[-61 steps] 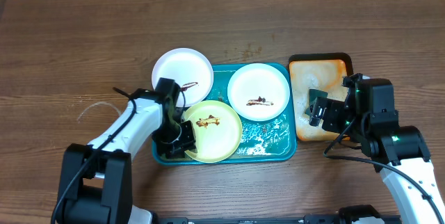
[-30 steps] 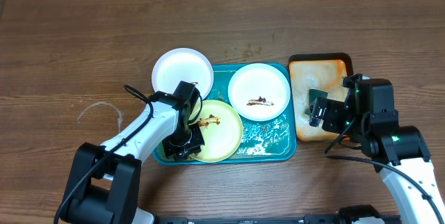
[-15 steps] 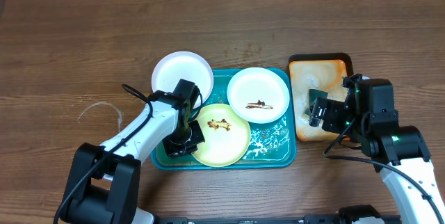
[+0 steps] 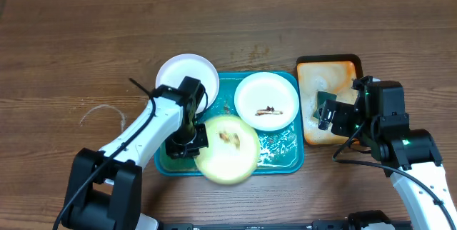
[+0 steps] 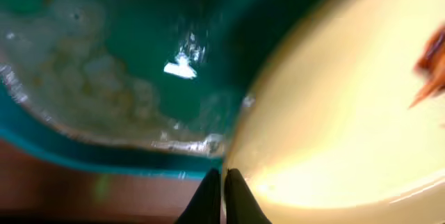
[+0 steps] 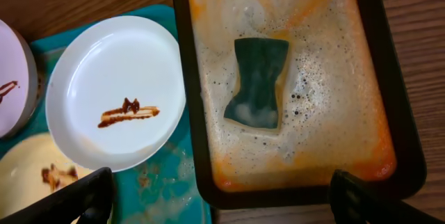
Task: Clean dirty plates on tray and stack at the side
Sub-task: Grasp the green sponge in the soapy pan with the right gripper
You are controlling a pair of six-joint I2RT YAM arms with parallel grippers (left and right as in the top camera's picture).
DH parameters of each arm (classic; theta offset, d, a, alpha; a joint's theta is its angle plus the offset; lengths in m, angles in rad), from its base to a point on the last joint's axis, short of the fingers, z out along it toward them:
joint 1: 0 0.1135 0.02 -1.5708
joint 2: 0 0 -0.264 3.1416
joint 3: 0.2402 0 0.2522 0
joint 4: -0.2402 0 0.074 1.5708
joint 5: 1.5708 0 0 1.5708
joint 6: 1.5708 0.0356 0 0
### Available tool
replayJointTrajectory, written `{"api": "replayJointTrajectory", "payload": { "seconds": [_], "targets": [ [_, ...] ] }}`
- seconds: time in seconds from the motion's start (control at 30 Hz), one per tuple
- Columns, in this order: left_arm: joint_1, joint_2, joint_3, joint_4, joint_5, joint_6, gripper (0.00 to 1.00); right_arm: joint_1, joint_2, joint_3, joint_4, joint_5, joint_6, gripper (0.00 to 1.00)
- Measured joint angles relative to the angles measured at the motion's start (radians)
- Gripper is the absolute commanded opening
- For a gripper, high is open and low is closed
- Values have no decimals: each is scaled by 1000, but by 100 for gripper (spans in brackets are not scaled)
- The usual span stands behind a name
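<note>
My left gripper [image 5: 223, 195]: pinched tight on the edge of the yellow plate [image 4: 228, 157].
Yellow plate: smeared brown, blurred, jutting over the near rim of the teal tray [image 4: 289, 162].
My right gripper [image 4: 328, 111]: spread wide, holding nothing, above the orange tray [image 4: 328, 64].
Sponge [image 6: 259, 81]: green, lying in the orange tray's foam.
White plate [image 4: 266, 101]: smeared, inside the teal tray.
Far white plate [image 4: 182, 73]: overlapping the teal tray's far left corner.

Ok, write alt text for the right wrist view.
A green sponge lies in foam in an orange, dark-rimmed tray. Left of it, a brown-smeared white plate sits on the teal tray; the open right gripper frames the bottom edge.
</note>
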Motion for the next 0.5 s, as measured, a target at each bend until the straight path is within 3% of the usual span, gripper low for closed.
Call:
{"api": "replayJointTrajectory", "payload": {
  "seconds": [0.27,0.5],
  "targets": [
    [0,0,54,-106,-3,82,4,0,0,0,1,8,-1,100],
    [0,0,43,8,-37,97,4,0,3,0,2,8,0,95]
  ]
}}
